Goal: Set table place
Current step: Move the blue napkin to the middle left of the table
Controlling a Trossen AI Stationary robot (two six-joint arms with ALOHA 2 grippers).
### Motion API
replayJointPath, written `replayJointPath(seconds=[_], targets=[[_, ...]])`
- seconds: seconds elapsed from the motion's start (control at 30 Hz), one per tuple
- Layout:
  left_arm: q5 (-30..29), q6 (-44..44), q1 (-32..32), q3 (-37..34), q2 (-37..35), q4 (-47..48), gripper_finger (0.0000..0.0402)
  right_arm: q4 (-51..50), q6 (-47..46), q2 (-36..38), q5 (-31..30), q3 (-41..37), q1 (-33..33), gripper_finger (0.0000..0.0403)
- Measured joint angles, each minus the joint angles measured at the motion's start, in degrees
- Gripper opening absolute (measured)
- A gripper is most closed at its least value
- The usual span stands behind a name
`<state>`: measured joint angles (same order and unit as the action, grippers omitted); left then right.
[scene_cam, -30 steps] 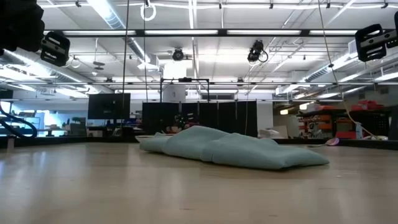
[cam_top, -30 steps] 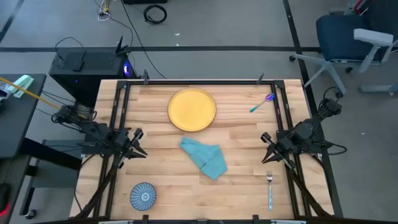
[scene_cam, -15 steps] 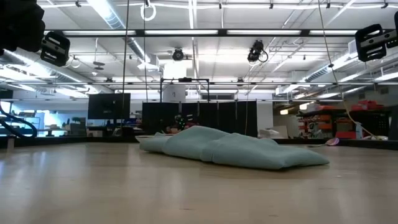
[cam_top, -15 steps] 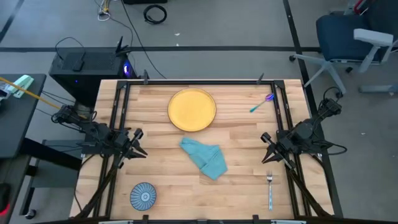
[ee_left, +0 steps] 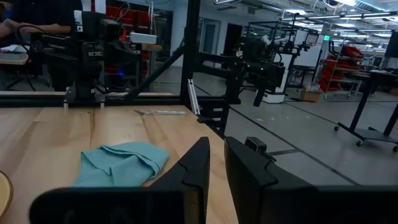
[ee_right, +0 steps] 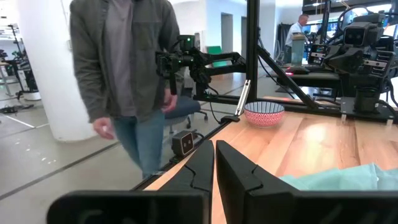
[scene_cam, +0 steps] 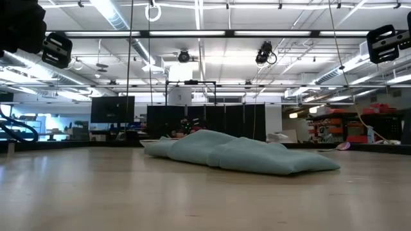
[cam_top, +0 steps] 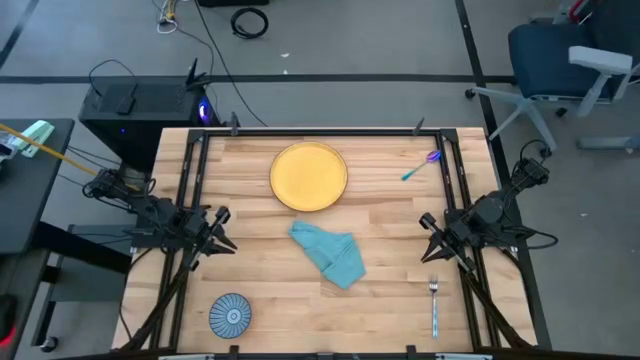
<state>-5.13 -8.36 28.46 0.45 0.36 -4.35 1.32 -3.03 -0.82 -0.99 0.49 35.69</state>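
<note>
Two grippers wait at the sides of the table (cam_top: 390,245), and both hold nothing. The left gripper (cam_top: 228,243) has its fingers a little apart, with a narrow gap between them. The right gripper (cam_top: 426,238) has its fingers almost together.

Between the two grippers lies a teal cloth (cam_top: 330,252). It looks soft and light; I think it is best pinched at a corner or a raised fold. Ahead of the cloth is a yellow plate (cam_top: 309,175), stiff and probably smooth, so it should be taken at the rim. The fork (cam_top: 434,305) lies just behind the right gripper, thin and flat. The patterned bowl (cam_top: 231,314) is behind the left gripper, perhaps fragile.
</note>
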Motion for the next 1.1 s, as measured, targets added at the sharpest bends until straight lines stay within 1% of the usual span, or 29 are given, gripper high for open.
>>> replayJointPath(seconds=[0.17, 0.43, 0.8, 0.9, 0.97, 1.1], targets=[[-0.01, 0.0, 0.0, 0.01, 0.0, -0.01, 0.0061, -0.02, 0.0, 0.0, 0.0, 0.0, 0.01, 0.0022], [-0.02, 0.0, 0.01, 0.02, 0.0, 0.01, 0.0053, -0.01, 0.0, 0.0, 0.0, 0.0, 0.01, 0.0022], [-0.09, 0.08, 0.0, 0.01, 0.0, -1.44, 0.0061, -0.02, 0.05, 0.0, 0.0, 0.0, 0.01, 0.0022], [-1.86, 0.09, 0.01, 0.01, 0.0, -4.6, 0.0056, 0.02, 5.05, 0.0, -0.02, 0.0, -0.03, 0.0022], [-3.8, 0.11, 0.0, 0.01, 0.0, -8.47, 0.0054, 0.02, 8.03, 0.0, -0.02, 0.0, -0.03, 0.0022], [-6.87, 0.13, -0.01, 0.0, 0.0, -20.77, 0.0054, 0.1, 9.99, 0.0, -0.89, 0.0, -0.03, 0.0022]])
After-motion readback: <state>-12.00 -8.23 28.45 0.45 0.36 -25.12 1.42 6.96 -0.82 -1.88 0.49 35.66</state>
